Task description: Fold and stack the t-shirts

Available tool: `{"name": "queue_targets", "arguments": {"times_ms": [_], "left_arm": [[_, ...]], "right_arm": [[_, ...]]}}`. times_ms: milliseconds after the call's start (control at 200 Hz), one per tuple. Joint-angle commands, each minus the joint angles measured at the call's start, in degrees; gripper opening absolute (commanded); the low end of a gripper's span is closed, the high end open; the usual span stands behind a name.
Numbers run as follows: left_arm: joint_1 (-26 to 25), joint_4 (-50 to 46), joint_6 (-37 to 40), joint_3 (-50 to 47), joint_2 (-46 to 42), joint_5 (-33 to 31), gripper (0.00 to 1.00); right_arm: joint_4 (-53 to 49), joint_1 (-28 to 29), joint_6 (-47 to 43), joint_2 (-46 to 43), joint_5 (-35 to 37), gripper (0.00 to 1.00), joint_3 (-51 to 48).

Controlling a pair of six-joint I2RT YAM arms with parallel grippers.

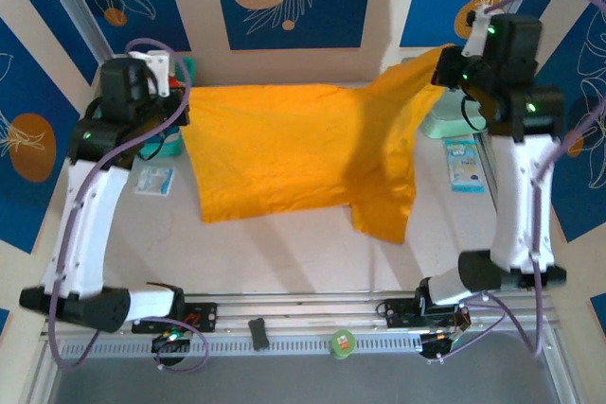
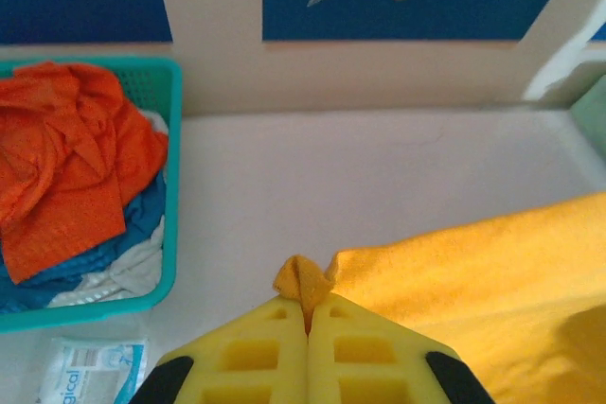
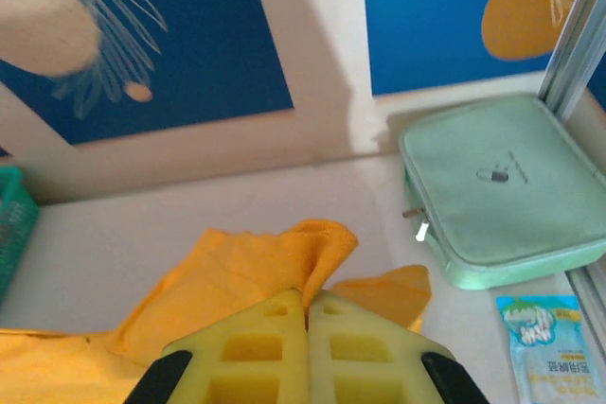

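Observation:
A yellow-orange t-shirt (image 1: pixel 303 153) hangs stretched across the back of the table between both arms. My left gripper (image 2: pixel 309 302) is shut on its left corner, a small fold of cloth poking out above the yellow fingers (image 2: pixel 256 352). My right gripper (image 3: pixel 308 298) is shut on the right corner, held higher, so the cloth (image 3: pixel 237 272) drapes down from it to the table. A red-orange t-shirt (image 2: pixel 71 163) lies crumpled in the teal basket (image 2: pixel 170 186) at the back left.
A mint-green zipped case (image 3: pixel 502 186) lies at the back right by the frame post. Small packets lie on the table: one at the right (image 1: pixel 464 166), one at the left (image 1: pixel 153 181). A roll of green tape (image 1: pixel 342 342) sits on the front rail.

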Motion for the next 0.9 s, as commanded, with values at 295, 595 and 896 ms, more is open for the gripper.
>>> {"name": "queue_targets", "arguments": {"times_ms": [295, 595, 896], "left_arm": [[-0.35, -7.69, -0.67, 7.3, -19.68, 4.64, 0.0], [-0.34, -14.99, -0.8, 12.36, -27.63, 2.71, 0.02], [-0.4, -17.46, 0.65, 16.38, -25.93, 0.86, 0.02]], "right_arm": [[-14.06, 5.7, 0.82, -11.95, -3.66, 0.0, 21.34], [-15.3, 5.46, 1.42, -18.19, -4.29, 0.0, 24.27], [-14.27, 8.52, -0.28, -18.65, 0.32, 0.0, 28.5]]}}
